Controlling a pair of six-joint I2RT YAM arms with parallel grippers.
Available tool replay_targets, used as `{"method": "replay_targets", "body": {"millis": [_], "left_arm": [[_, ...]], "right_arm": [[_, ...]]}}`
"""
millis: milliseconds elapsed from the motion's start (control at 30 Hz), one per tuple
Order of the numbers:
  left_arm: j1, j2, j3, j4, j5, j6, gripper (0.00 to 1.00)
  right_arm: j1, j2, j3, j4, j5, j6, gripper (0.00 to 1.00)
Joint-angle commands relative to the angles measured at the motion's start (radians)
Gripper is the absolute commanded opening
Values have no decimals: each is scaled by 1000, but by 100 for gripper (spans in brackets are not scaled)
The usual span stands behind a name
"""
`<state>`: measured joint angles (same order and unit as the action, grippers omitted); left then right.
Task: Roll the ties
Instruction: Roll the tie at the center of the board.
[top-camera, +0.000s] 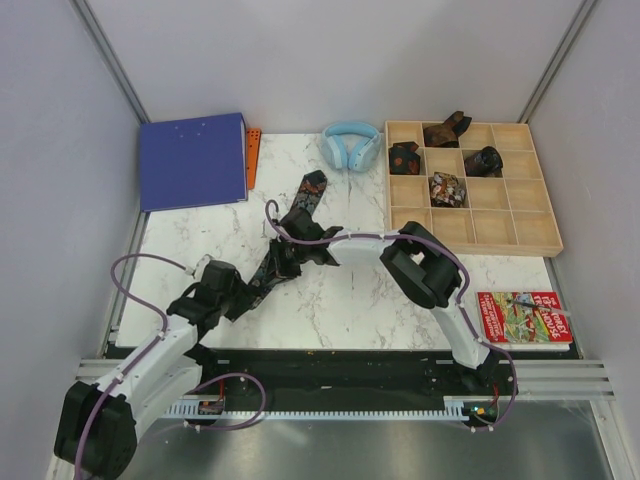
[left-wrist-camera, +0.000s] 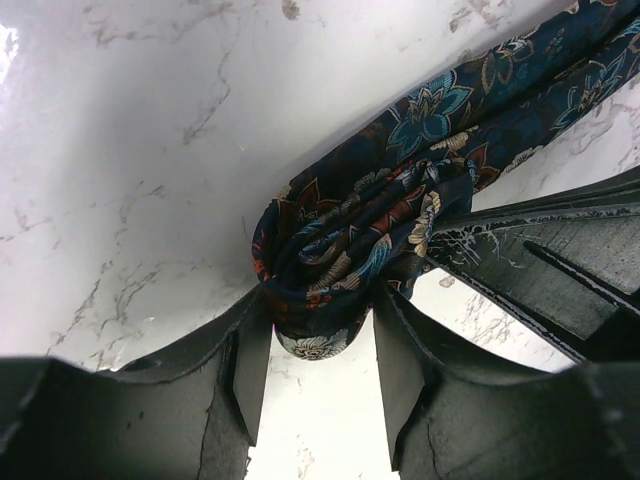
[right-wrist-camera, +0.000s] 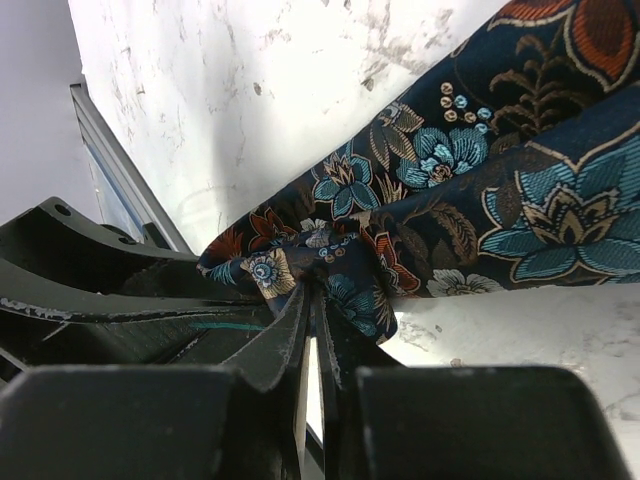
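The tie lies on the marble table, and its end is wound into a small loose roll. This roll sits exactly between the two fingers of the left gripper. The fingers stand about as wide apart as the roll, and each tip touches the fabric on its own side, so the roll is held lightly between them.

From the roll the unrolled strip runs away from the left fingertips, flat on the marble. Just beyond them the right gripper takes a fold of the same tie. Its fingers are pressed almost together, with only the thin cloth between the tips (a narrow slit shows lower down between them). The two grippers are very close, nearly touching.

In the top view the wide end of the tie points away from both grippers, towards the light-blue headphones. Further beyond the right fingers stands a wooden box with compartments; four rolled ties lie in separate compartments. Far beyond the left fingers is a blue binder. A book lies to the right of the right gripper, near its arm base.
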<state>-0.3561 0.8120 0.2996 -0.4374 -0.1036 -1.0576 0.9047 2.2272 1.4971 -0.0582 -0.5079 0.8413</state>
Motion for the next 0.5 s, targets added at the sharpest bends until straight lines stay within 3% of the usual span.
{"method": "replay_targets", "body": {"millis": [0,133,233,467], "left_arm": [[-10,50,-14,48,-64,-13,50],[-11,62,-8,69,-53,7,25],[-14,65,21,52,-25,42,15],[-17,20,119,-119,-2,22,9]], "right_arm": [[-6,22,-34,-23,28,-15,13],[-9,17,-41,-26,26,-18,12],[-12,12,-43,-25,26,-15,12],[-12,-14,-9,-71,61,16,13]]}}
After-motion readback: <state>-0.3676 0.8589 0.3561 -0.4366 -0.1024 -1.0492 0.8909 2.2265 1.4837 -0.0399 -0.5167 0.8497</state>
